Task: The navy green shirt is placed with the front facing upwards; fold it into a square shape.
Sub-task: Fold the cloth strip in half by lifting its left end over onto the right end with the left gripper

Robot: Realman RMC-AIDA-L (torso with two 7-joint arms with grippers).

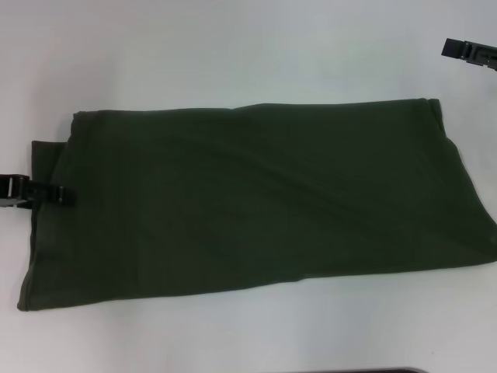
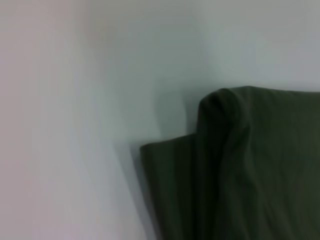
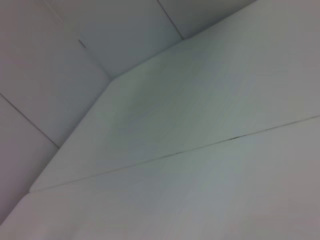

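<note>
Folded dark olive-green cotton shirt (image 1: 248, 202) spread flat on white worktop (image 1: 233, 47), long axis 9 to 3 o'clock. Left gripper (image 1: 62, 195) touching its 9 o'clock edge; opening cannot be told. Right gripper (image 1: 466, 51) apart at 2 o'clock, empty, opening unclear. Plain side up, no lettering showing.

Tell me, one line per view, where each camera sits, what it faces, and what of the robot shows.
Head view: on the head, looking down at the folded shirt on the white table; left end effector at its left edge, right end effector far right.
Left wrist view: on the left arm, facing the shirt's layered edge; no robot parts.
Right wrist view: faces bare table and white walls; no robot parts.
Head and left wrist share the shirt.
</note>
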